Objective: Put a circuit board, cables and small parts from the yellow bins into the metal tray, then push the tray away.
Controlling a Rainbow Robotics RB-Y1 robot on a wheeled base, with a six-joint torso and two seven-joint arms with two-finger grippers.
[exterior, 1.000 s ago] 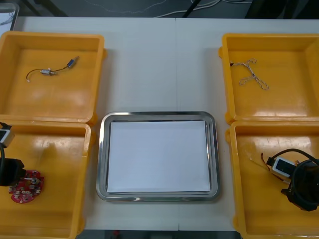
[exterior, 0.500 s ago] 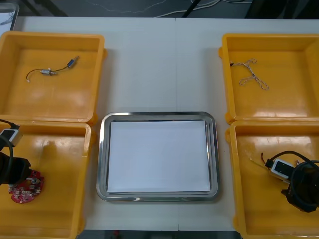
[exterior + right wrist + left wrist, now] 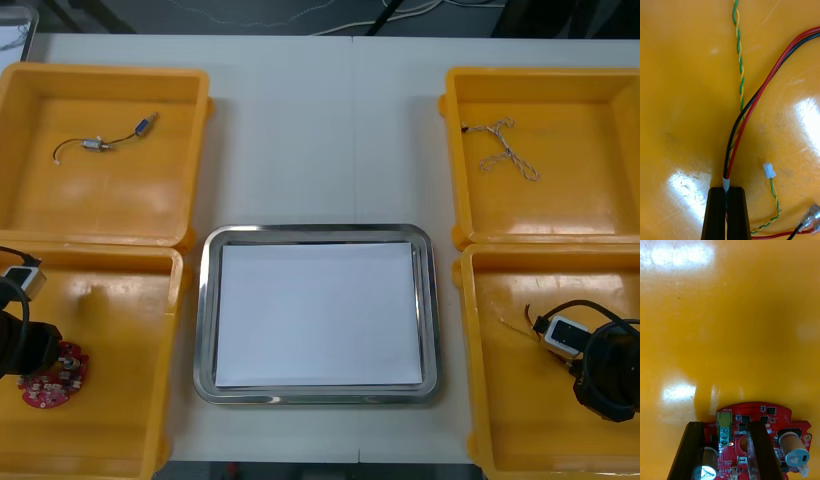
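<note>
In the near yellow bin (image 3: 120, 430) left of the metal tray (image 3: 205, 320) the left gripper (image 3: 724, 425) has jaws closing around the red circuit board (image 3: 763, 414), and in the near bin (image 3: 515, 420) right of the tray the right gripper (image 3: 726, 190) has jaws pinched on the red-black cable (image 3: 752, 101) end.

Light matte surface (image 3: 320, 140) spans most of frame. Thin seam (image 3: 352, 130) runs down it just right of centre, from top edge of surface toward middle of frame, and shows again near bottom edge. Dark floor (image 3: 120, 15) in narrow strip along top of frame. White cord (image 3: 345, 27) lies curved on floor at top centre. Thinner pale wire (image 3: 250, 14) trails left of it. Black slanted bar (image 3: 388, 14) stands beside cord. Grey round-cornered object (image 3: 14, 30) in upper left corner, kind unclear.
</note>
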